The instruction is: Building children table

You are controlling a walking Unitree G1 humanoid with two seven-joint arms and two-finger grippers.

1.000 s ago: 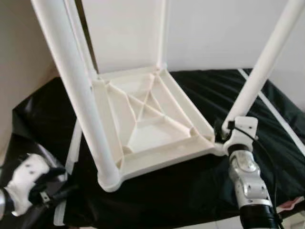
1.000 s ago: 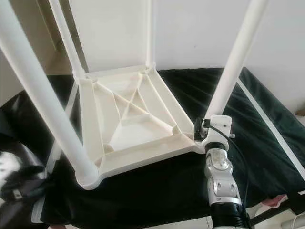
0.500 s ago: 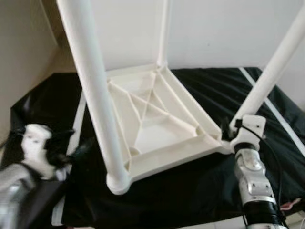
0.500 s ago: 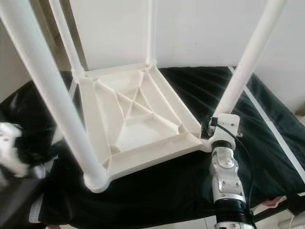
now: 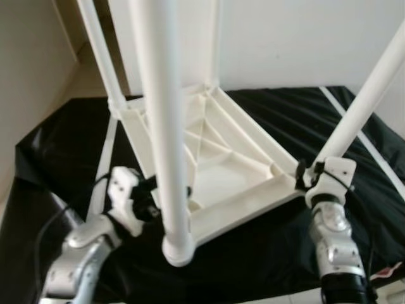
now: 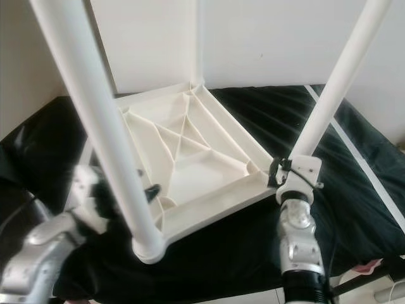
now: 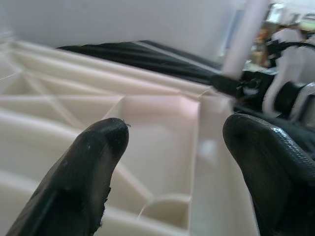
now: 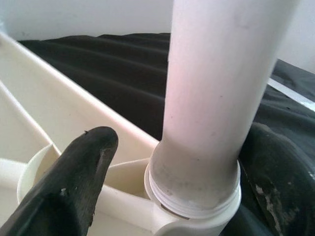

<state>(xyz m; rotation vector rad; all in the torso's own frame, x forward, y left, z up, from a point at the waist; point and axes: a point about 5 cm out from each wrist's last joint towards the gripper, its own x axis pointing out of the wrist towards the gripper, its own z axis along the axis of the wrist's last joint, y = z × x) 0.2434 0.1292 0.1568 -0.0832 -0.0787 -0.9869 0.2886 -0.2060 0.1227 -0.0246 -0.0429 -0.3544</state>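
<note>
A: Legs first, nearest the head camera. Front left leg (image 5: 166,126) stood up out of its corner socket, close to the lens. Left gripper (image 5: 147,201) sat just beside its base, at the left rim of the upturned tabletop (image 6: 190,158).

B: Fingers on that side?

A: Spread. In the left wrist view the two black fingers (image 7: 88,167) were apart with only the ribbed underside of the tabletop between them, pinching nothing.

B: And the right?

A: Right gripper (image 5: 310,177) was at the front right corner. In its wrist view the fingers (image 8: 74,182) stood either side of the front right leg (image 8: 221,88), just above the threaded collar. I could not tell whether they bore on the leg, so grip not confirmed.

B: Where did the table itself lie?

A: Upside down on a black cover (image 6: 354,171) over the surface. Two rear legs (image 5: 95,50) rose against the white wall (image 6: 278,38) behind.

B: Risks, as you judged them?

A: Three.
1. The threaded band at the right leg's base was exposed, so that leg was possibly not fully screwed home; turning it at an angle could cross the thread.
2. Tabletop rested on slack cloth. A sideways push from either gripper could slide or tip it.
3. The left arm lay close to the front left leg; a swing there could knock it.
</note>
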